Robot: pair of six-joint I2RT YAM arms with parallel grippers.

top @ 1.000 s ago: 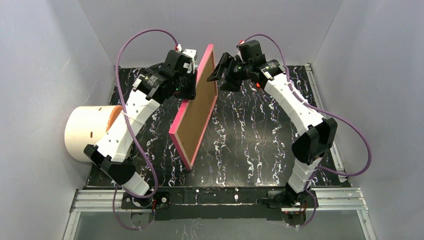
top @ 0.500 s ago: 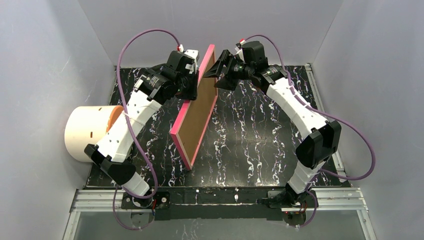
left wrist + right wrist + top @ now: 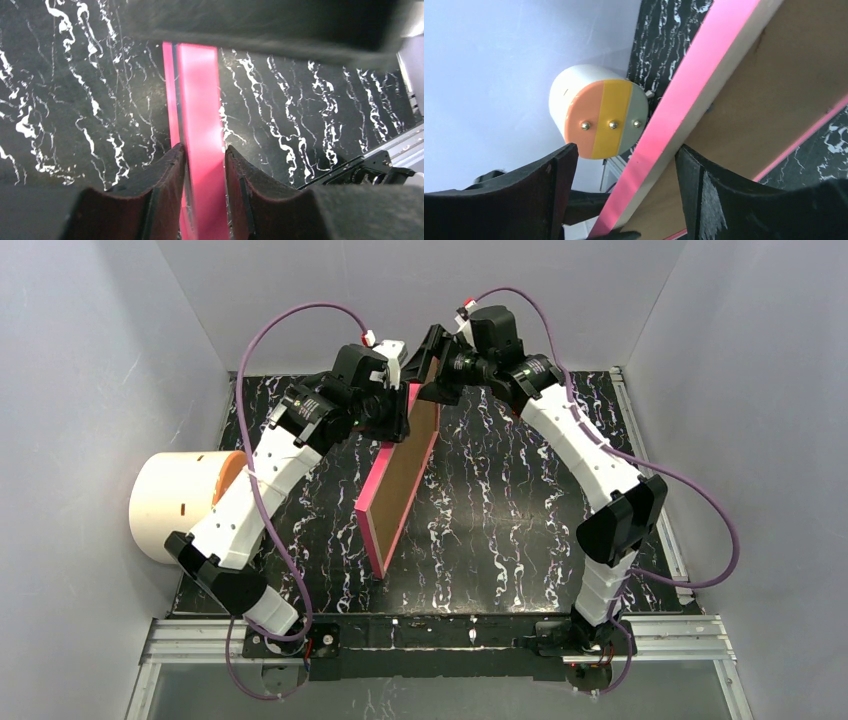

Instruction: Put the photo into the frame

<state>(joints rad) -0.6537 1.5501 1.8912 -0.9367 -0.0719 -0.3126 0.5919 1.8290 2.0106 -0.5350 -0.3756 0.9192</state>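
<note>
Top external: the frame stands on one long edge on the black marbled table. It runs from near centre back toward the far side and leans a bit. The pink rim shows on the left and the brown backing board faces right. What is on its front side is hidden from here.
The left gripper is about midway along the frame's upper edge, and the right gripper is just behind and above the frame's far corner. Finger state is not readable for either from this angle.
A white cylinder lies on its side at the table's left edge, well apart from the frame.

Left wrist: the frame's pink edge runs straight up between the two dark fingers. The fingers look pressed on both faces, so the left gripper is clamped on the frame. The marbled table is behind. A blurred dark shape crosses the top, and a metal rail is at lower right.

Right wrist: the fingers are wide apart and straddle the frame's edge. There is a clear gap only on the left, and the right finger is against the frame's back side, so the right gripper is not holding.
The backing board fills the right side. The cylinder's end face is striped orange, yellow and pale grey, with three screws.
</note>
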